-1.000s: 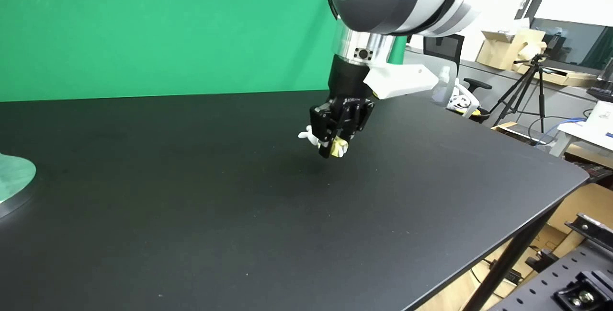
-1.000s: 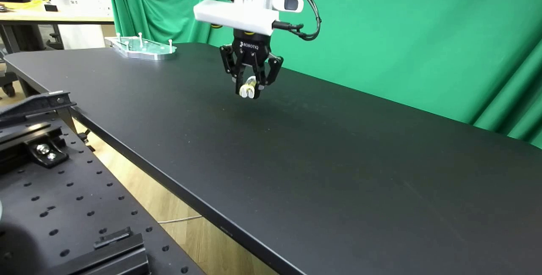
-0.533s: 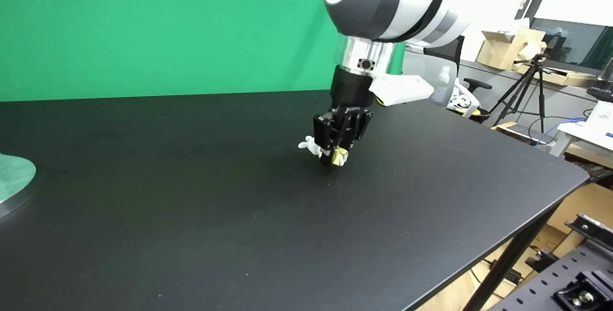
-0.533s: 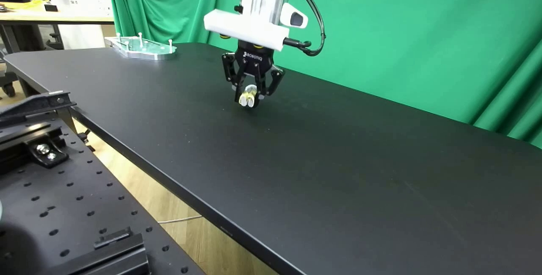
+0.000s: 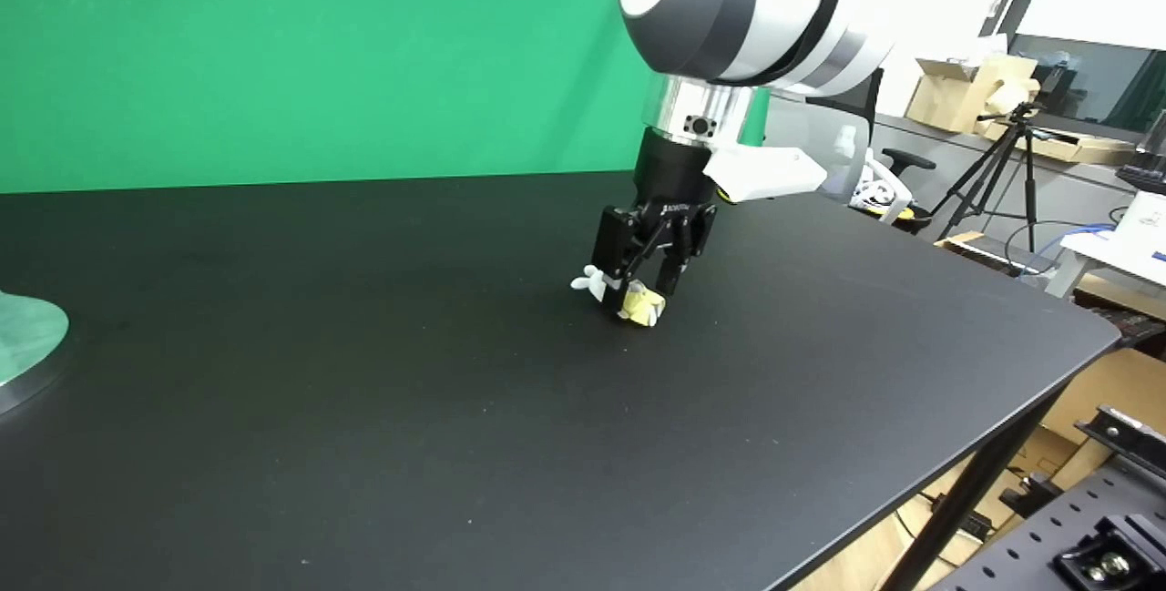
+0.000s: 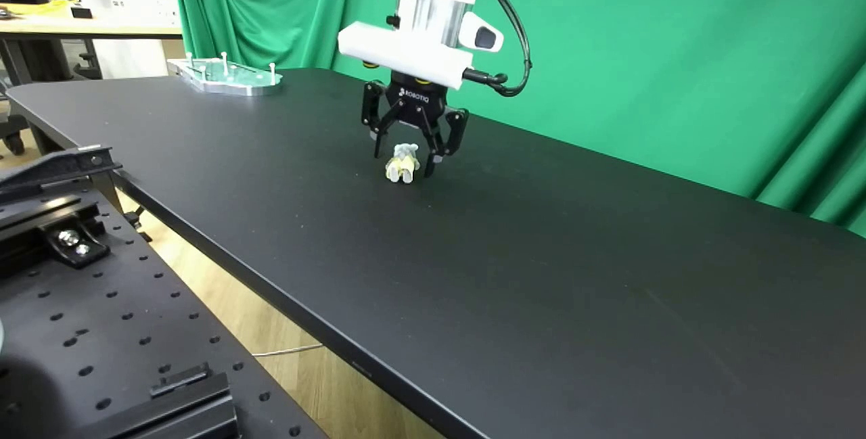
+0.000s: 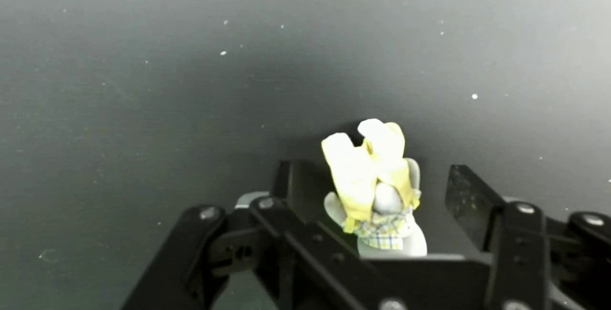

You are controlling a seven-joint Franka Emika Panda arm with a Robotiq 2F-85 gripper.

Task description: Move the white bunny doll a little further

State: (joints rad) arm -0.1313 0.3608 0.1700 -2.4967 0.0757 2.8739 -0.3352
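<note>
The white bunny doll (image 7: 355,186) wears yellow dungarees and a checked top. It lies on the dark table in the wrist view, legs toward the top of the picture, its head partly hidden behind the gripper. My gripper (image 7: 374,174) stands open around it, with a gap between the doll and only one of the two fingers. In an exterior view the doll (image 6: 402,167) sits low between the spread fingertips. From another angle a finger covers its middle, with white ears showing on one side and the yellow-clad legs (image 5: 643,304) on the other.
The dark tabletop (image 5: 410,372) stretches around the doll, backed by a green screen (image 5: 310,54). A clear plate with short posts (image 6: 226,77) stands at the far end of the table. A perforated metal platform (image 6: 135,331) lies beyond the table's edge.
The arm has come down to the tabletop with the doll. Its fingers, shut on the doll before, have spread apart and let it go; the doll now rests on the table.
</note>
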